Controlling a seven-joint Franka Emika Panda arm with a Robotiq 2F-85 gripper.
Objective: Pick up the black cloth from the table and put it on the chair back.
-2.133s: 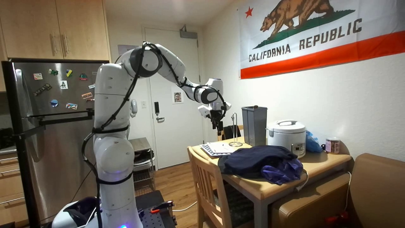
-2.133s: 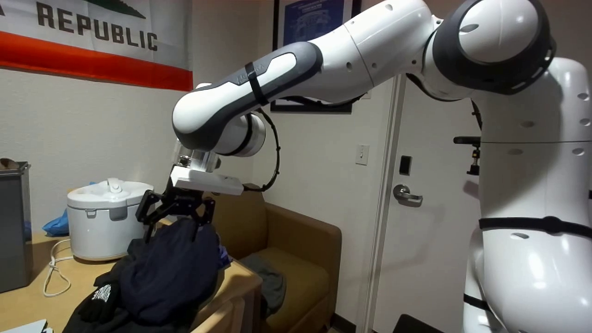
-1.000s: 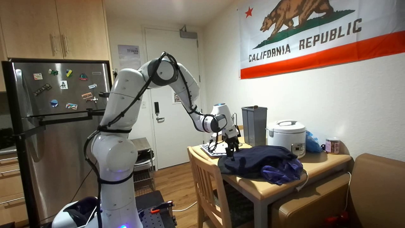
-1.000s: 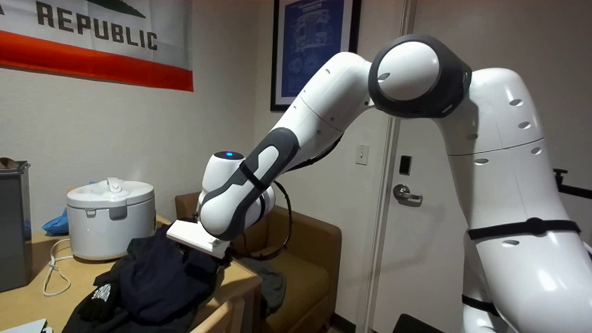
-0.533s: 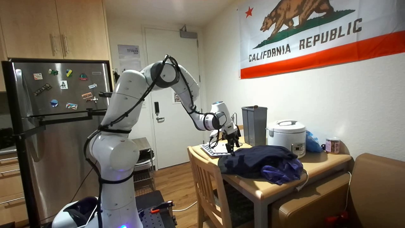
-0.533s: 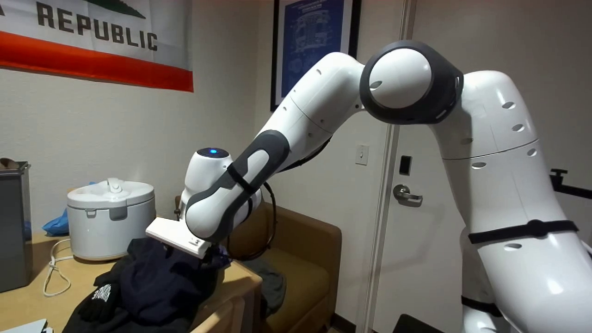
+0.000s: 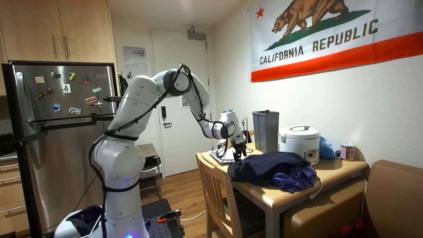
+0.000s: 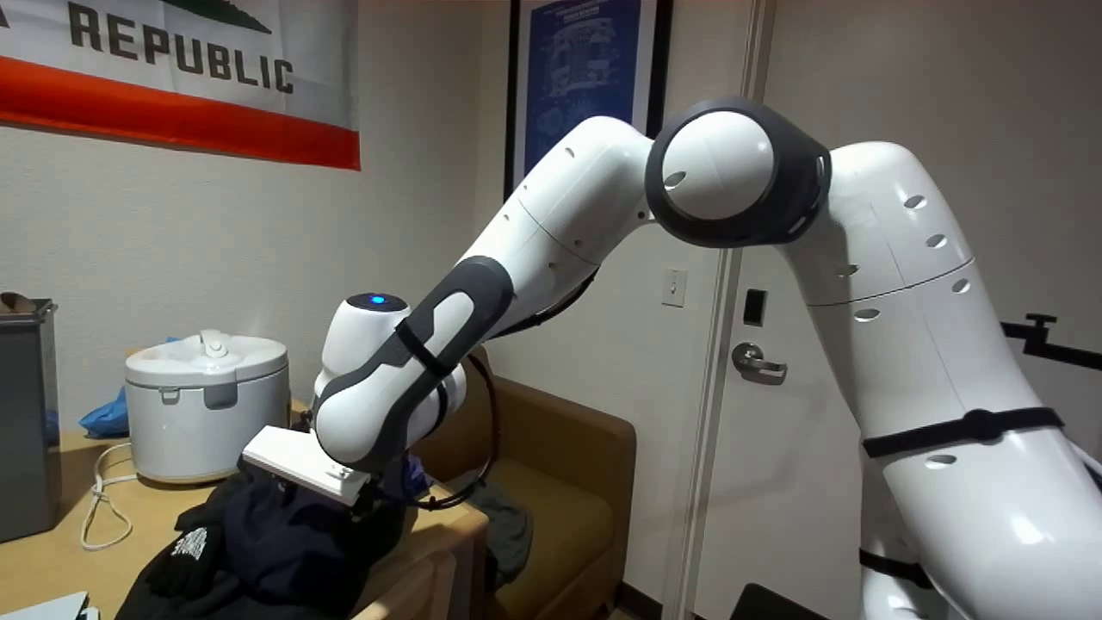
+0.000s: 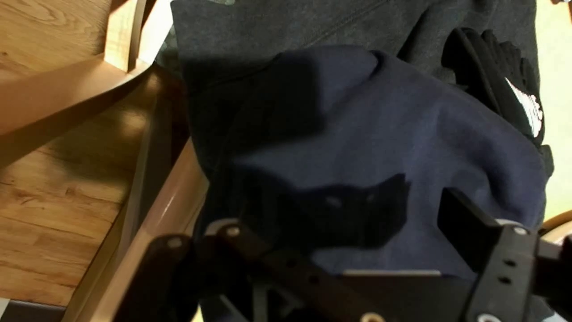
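Observation:
The black cloth lies spread on the table, partly under a navy cloth; it also shows in both exterior views. A black glove with a white print rests on it. My gripper is open with a wide gap and nothing between its fingers. It points down over the cloth pile, near its edge in an exterior view. I cannot tell whether the fingertips touch the cloth. The wooden chair back stands at the table's edge, also in the wrist view.
A purple cloth is at the pile's end. A rice cooker, a grey bin, a metal stand and papers stand on the table. A brown sofa is beyond it.
The arm has come down from high above the table to low over the cloth, with the gripper tilting. In the last second it shifted slightly sideways. The cloths have not visibly moved.

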